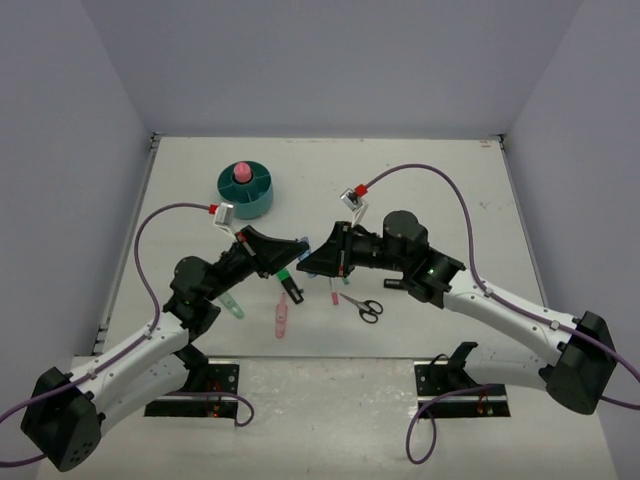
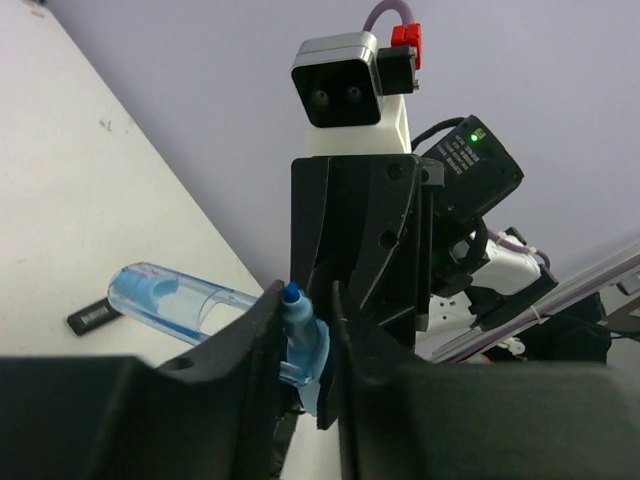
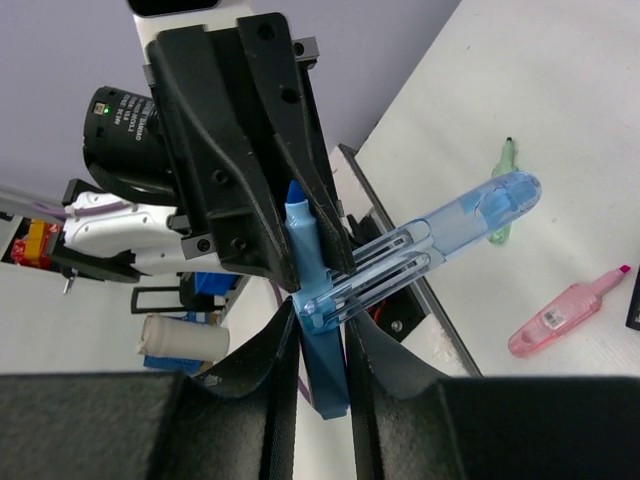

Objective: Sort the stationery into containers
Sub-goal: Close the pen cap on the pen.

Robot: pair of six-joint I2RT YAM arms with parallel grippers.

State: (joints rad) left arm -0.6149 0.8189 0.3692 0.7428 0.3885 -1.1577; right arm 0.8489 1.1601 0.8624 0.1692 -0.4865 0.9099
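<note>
From above, the left pincer (image 1: 296, 250) and right pincer (image 1: 314, 258) meet nose to nose over the middle of the surface (image 1: 450, 190), well apart from the teal organizer (image 1: 256, 208), whose centre cup holds a pink roll (image 1: 240, 172). Only a speck of the blue marker (image 1: 303, 243) shows between them. The scissors (image 1: 363, 306) and pink marker (image 1: 282, 318) lie loose below. In the left wrist view its pincer is nearly shut near the marker's bare tip, not gripping it. A clear cap (image 2: 170, 295) juts out sideways. In the right wrist view that pincer looks closed on the marker's barrel. If both grip, a pull by either arm could twist the marker free or knock off the cap. I cannot tell whether the cap is only clipped on. Neither wrist view shows the organizer.
</note>
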